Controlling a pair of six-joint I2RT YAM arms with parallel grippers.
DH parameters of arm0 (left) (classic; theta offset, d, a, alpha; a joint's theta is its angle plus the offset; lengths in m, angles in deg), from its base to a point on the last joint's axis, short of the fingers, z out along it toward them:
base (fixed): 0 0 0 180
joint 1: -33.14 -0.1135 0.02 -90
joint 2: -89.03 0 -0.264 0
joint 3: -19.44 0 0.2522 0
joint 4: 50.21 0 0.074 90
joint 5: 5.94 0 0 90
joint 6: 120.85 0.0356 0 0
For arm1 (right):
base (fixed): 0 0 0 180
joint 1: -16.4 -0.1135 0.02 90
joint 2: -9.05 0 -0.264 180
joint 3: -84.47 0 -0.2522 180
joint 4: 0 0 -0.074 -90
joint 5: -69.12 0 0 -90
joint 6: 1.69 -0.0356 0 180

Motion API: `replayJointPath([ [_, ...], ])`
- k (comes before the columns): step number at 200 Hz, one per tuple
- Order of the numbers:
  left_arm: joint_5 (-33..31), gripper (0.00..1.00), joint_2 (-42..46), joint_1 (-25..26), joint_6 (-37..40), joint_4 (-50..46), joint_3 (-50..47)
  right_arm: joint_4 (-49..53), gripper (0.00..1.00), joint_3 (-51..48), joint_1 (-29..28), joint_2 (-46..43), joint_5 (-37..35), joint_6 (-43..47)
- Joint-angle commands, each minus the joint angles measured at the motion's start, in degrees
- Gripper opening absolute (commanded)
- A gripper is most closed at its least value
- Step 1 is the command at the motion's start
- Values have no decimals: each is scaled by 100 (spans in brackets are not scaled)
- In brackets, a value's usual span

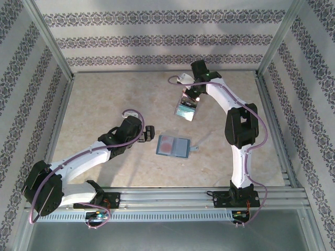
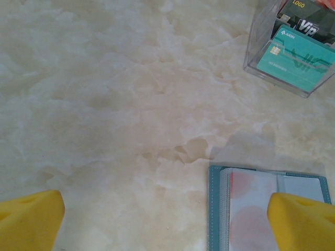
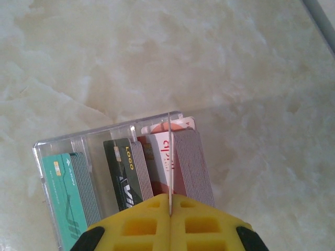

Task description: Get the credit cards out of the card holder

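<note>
Right hand pinches a card seen edge-on, face hidden; left hand gapes wide.

Grippers: I count two, the left gripper and the right gripper.
Wallet: one.
Clear box: one, with three compartments.
Card stacks: three, a teal stack, a black stack and a red-and-white stack.
Single card on edge: one.
</note>
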Motion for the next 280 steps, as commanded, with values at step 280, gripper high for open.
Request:
replayJointPath([
  [280, -18, 99, 267, -248, 173, 88, 43, 791, 0, 97, 146, 319, 881, -191],
])
